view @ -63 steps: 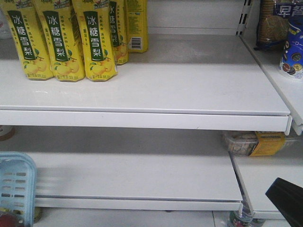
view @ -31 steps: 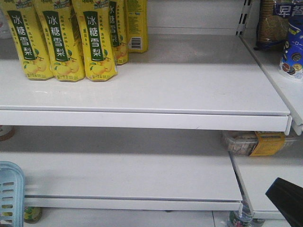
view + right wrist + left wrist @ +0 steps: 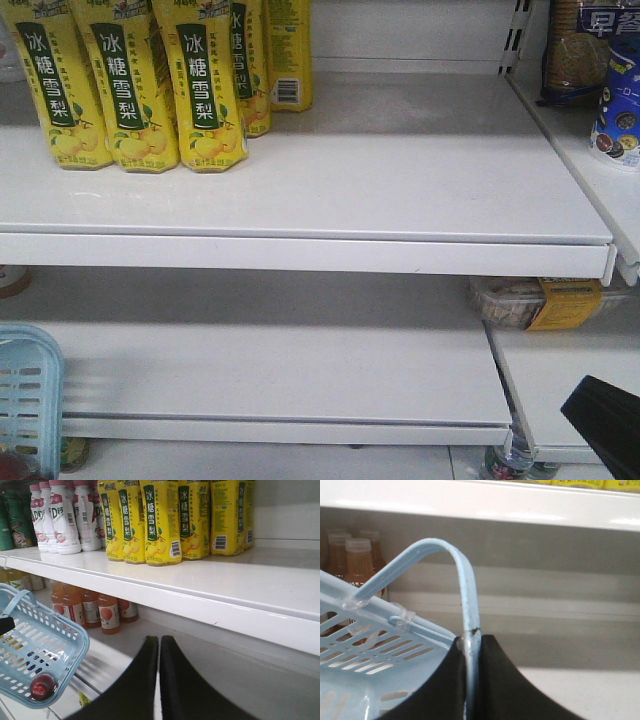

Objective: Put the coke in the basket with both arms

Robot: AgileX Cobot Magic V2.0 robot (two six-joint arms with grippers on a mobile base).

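1. The left claw (image 3: 470,680) is clamped on the thin blue handle (image 3: 468,605) of a pale blue basket (image 3: 42,655); its two black fingers (image 3: 510,690) press against the handle from either side, and the handle arches up and away to the left of the grip.
2. The basket hangs tilted from that grip, its slotted wall (image 3: 375,655) sloping down to the left of the claw, with only a corner showing at the lower left edge of the front view (image 3: 28,400).
3. The coke bottle (image 3: 42,686) lies inside the basket at its lowest corner, red cap toward the right wrist camera, low and to the left of the right claw.
4. The right claw (image 3: 159,680) holds nothing; its dark fingers (image 3: 187,690) stand together with only a narrow slit between them, well apart from the basket.
5. Beyond the right claw runs the white edge of the upper shelf (image 3: 210,605), which carries a row of yellow pear-drink bottles (image 3: 160,522) ahead and above, with white bottles (image 3: 62,517) further to the left.
6. Under that shelf, beyond the basket, orange drink bottles (image 3: 107,614) stand on the lower shelf (image 3: 300,370).
7. Farthest to the right in the front view, a yellow-labelled clear tray pack (image 3: 540,302) sits on a neighbouring shelf.
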